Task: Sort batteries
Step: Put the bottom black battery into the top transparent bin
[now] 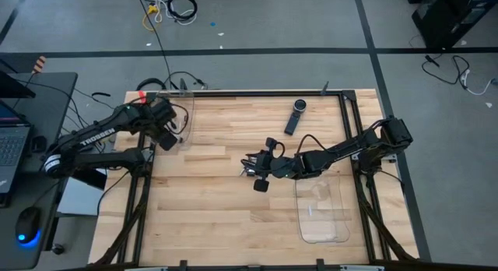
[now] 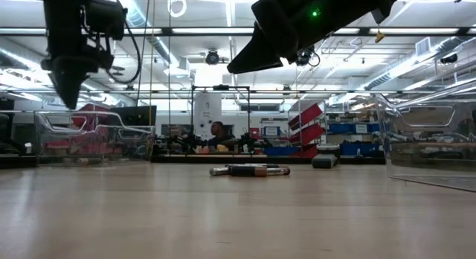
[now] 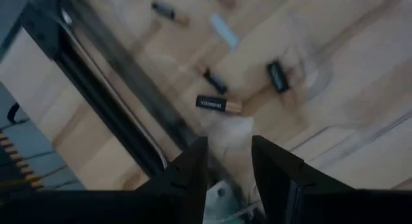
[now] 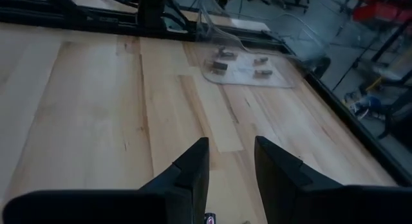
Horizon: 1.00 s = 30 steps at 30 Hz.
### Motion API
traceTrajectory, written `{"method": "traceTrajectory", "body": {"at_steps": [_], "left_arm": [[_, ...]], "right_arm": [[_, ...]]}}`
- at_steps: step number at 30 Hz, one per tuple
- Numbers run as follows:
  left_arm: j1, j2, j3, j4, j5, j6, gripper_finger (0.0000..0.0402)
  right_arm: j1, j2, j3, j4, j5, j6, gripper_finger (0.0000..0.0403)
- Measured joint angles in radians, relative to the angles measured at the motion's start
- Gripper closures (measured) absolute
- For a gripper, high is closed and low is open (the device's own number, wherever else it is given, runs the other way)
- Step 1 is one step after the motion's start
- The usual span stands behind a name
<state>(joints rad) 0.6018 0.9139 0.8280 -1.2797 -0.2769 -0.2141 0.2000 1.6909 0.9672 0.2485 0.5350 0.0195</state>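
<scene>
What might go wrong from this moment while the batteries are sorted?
The open right gripper hangs above the small cylinder batteries lying close together mid-table; it may nudge one rolling or pinch two. The open left gripper sits near the clear plastic container wall and may bump it.

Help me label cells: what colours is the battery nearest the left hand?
Black with a copper end, clearest in the left wrist view: battery.

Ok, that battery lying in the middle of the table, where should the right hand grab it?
Around the middle of its barrel, coming straight down. The battery lies flat on its side on the table, so only its round flanks are free; the open right hand should straddle it crosswise.
</scene>
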Motion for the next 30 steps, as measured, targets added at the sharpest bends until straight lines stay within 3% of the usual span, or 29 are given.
{"method": "traceTrajectory", "body": {"at_steps": [7, 14, 23, 30], "left_arm": [[-0.029, -0.038, 0.097, 0.242, 0.003, 0.098, 0.0282], [-0.149, -0.058, 0.099, 0.578, 0.054, 0.268, 0.0282], [-0.302, -0.058, 0.062, 0.781, 0.062, 0.394, 0.0282], [-0.379, -0.057, -0.004, 0.876, 0.062, 0.413, 0.0282]], "right_arm": [[-0.057, 0.0, 0.0, -0.119, -0.076, 0.135, 0.0291], [-0.036, 0.023, -0.001, -0.22, -0.247, 0.098, 0.0292], [0.057, 0.116, 0.0, -0.24, -0.195, 0.121, 0.0291], [0.062, 0.157, 0.0, -0.25, -0.161, 0.165, 0.0292]]}}
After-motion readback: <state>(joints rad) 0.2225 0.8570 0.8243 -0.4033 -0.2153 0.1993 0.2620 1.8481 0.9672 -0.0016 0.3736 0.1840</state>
